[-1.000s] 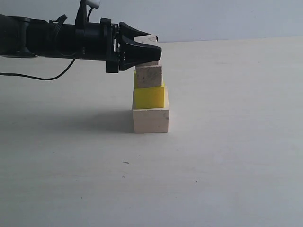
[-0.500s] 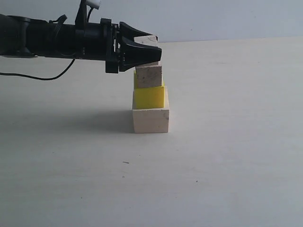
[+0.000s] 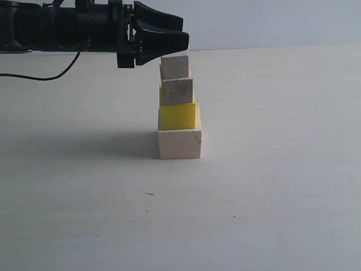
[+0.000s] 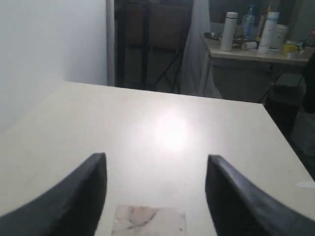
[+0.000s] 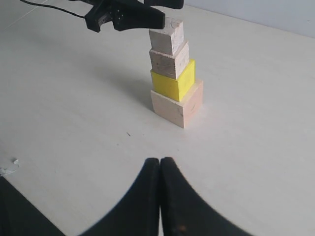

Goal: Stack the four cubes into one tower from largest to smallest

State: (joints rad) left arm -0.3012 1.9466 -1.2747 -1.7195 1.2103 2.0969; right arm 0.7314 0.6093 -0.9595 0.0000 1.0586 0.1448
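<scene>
The exterior view sits well above the desk (image 3: 271, 169) and looks down at a slant at the tower (image 3: 179, 107) from quite near. The left wrist view rides just behind the left pincer (image 4: 156, 167), right above the tower. It faces across the desk toward a dark room (image 4: 147, 39) and catches only the top of the smallest cube (image 4: 149, 220). The right wrist view sits higher and farther off, behind the right pincer (image 5: 160, 164), looking down at a slant. It and the exterior view, these 2, both see the whole tower and the left pincer.
</scene>
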